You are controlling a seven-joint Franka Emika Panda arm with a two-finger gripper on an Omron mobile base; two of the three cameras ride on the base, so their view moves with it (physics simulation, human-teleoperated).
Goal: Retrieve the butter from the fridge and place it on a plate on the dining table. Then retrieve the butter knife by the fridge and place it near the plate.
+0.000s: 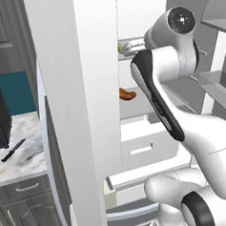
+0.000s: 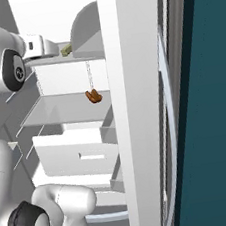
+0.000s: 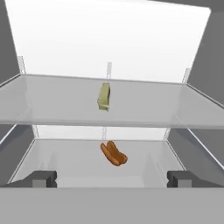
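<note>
The small pale yellow-olive stick of butter (image 3: 103,96) lies on the upper clear glass shelf (image 3: 52,103) inside the tall grey steel fridge (image 1: 76,112), whose doors stand open on a white interior. In the hand view it sits almost dead ahead of the two-finger gripper (image 3: 111,179), a little above the line of the finger tips and slightly left of centre, with its long axis running away from the hand toward the far back wall. The gripper is spread wide and grasps nothing; its two dark tips stand well apart, far wider than the stick.

By my judgement the reach turns on this: the stick points nearly end-on at the hand, so the tips can pass on either side of it once the hand rises to shelf height and travels straight in.

The near edge of the upper shelf lies between hand and butter and must be cleared from above. The shelf is bare around the stick, giving room left and right. On the lower glass shelf (image 3: 65,162), the orange-brown sausage-like food (image 3: 113,154) lies well apart and out of the path.

The thin all-black butter knife (image 1: 13,150) rests on the marbled counter (image 1: 27,159) left of the fridge
</note>
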